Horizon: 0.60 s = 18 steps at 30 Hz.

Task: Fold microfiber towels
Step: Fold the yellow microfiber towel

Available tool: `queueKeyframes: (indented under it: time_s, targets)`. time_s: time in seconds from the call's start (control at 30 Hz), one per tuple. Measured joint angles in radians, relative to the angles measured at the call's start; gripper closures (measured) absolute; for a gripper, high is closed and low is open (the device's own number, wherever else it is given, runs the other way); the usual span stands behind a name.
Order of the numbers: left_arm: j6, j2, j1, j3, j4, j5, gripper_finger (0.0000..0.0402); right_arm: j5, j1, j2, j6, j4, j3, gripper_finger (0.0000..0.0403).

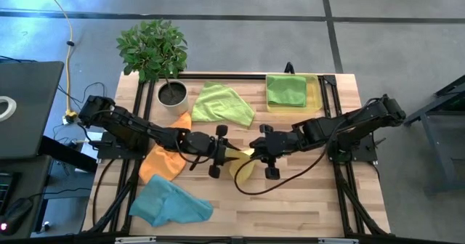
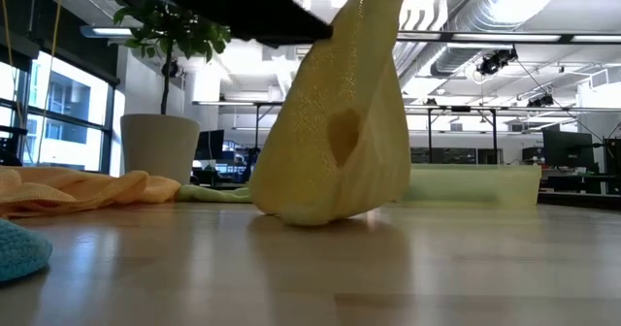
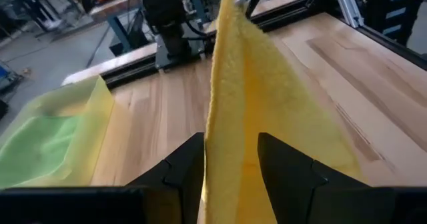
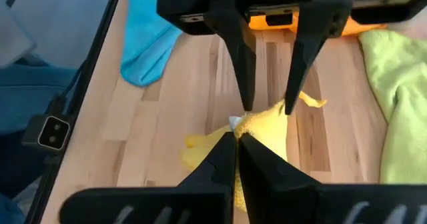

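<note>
The yellow towel (image 1: 245, 170) hangs between my two grippers at the table's middle. In the low view it drapes down in a bunch (image 2: 335, 122) and its lower end (image 2: 310, 211) rests on the table. My left gripper (image 1: 225, 153) is part open around it from the left, and my right gripper (image 1: 256, 153) is shut on it from the right. An orange towel (image 1: 163, 160) and a light blue towel (image 1: 171, 202) lie crumpled at the left. A lime green towel (image 1: 221, 102) lies at the back. My left gripper has the towel's upper edge (image 3: 227, 127) between its two fingers (image 3: 183, 174), coming level from the table's left. The cloth runs as a ridge to the other gripper and hangs below. My right gripper pinches a bunched corner of the towel (image 4: 257, 125) between its shut fingers (image 4: 223, 154), coming from the table's right. The cloth hangs below, its lower end on the table.
A potted plant (image 1: 172, 93) stands at the back left. A translucent yellow tray (image 1: 317, 91) at the back right holds a folded lime green towel (image 1: 285, 90). Bare wood lies at the near right (image 1: 320, 193).
</note>
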Motion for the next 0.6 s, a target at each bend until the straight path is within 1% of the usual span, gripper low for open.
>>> queueKeyframes:
  time_s: [0.1,0.2,0.33,0.4,0.5,0.6]
  targets:
    - [-0.053,0.000,0.009,0.000,-0.127,0.087,0.0273,0.007,0.000,0.000,-0.024,-0.003,0.000,0.0403]
    - [-0.066,0.000,0.008,0.000,-0.251,0.176,0.0273,0.012,0.000,0.000,-0.044,-0.004,0.000,0.0403]
    - [-0.066,0.000,-0.009,0.000,-0.387,0.251,0.0273,0.013,0.000,0.000,-0.056,-0.011,0.000,0.0403]
    - [-0.067,0.000,-0.019,0.000,-0.419,0.253,0.0273,0.023,0.000,0.000,-0.061,-0.011,0.000,0.0403]
    - [-0.073,0.000,-0.029,0.000,-0.417,0.238,0.0275,0.057,0.000,0.000,-0.071,-0.011,0.000,0.0403]
    - [-0.129,0.003,-0.029,0.000,-0.400,0.187,0.0283,0.090,0.000,0.000,-0.058,-0.011,0.000,0.0403]
